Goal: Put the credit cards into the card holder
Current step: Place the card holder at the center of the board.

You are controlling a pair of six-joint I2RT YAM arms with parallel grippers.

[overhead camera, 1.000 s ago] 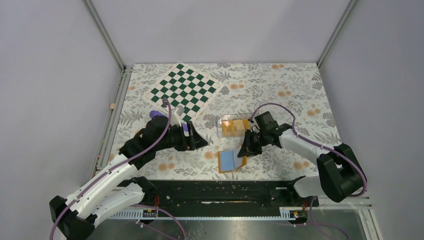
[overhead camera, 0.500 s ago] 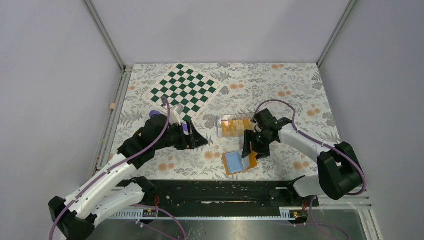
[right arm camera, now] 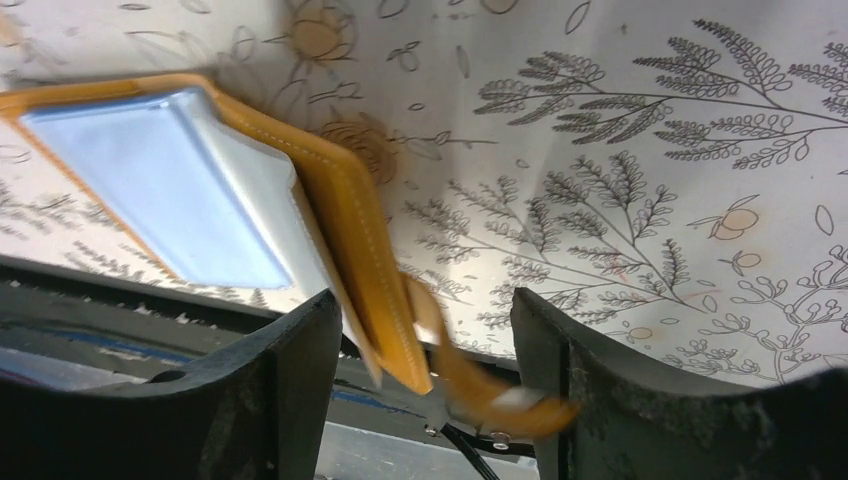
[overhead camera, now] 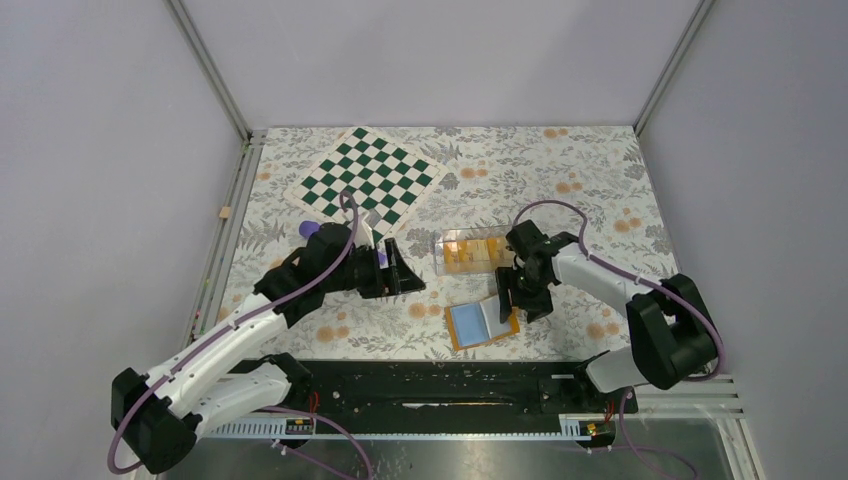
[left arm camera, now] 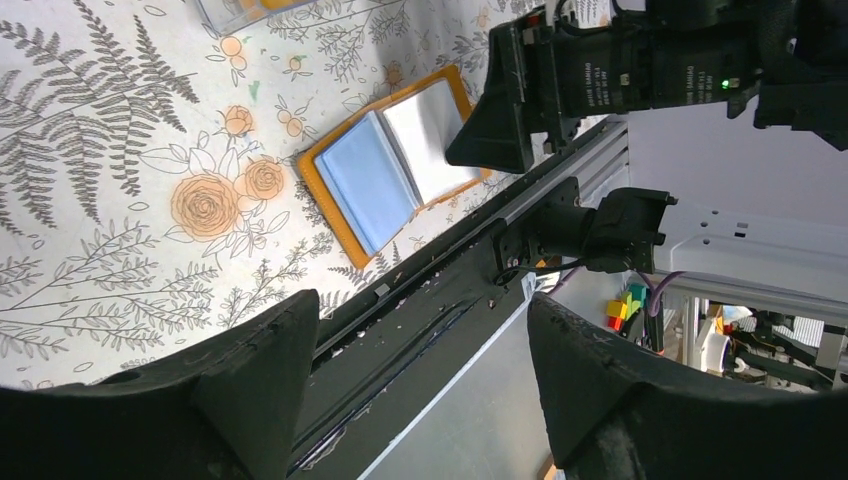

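Step in hand: opening and laying out the card holder (overhead camera: 482, 322); no card has gone in yet, by my reading.
Card holder: lies open on the bench (overhead camera: 600, 170), blue inside facing up, at 6 o'clock from the clear case (overhead camera: 468, 251). Its orange flap at the 3 o'clock side stands up off the cloth.
Cards: they show orange and yellow through the clear case; I cannot tell how many.
Right claw (overhead camera: 518, 298): wide, straddling the raised flap, gripping nothing.
Left claw (left arm camera: 418, 305): wide and empty, at 9 o'clock from the case, aimed toward the card holder.
Next move: probably fetch a card from the case at 12 o'clock while the holder stays spread. The flap may fold back over, so one claw may need to pin it down.
Edges: the holder sits close to the bench's 6 o'clock edge, just beside the black rail (overhead camera: 450, 385); a push that way could slide it off.
Open room: bare cloth toward 3 o'clock and 12 o'clock. The checkered mat (overhead camera: 368, 180) lies at 11 o'clock, well apart.
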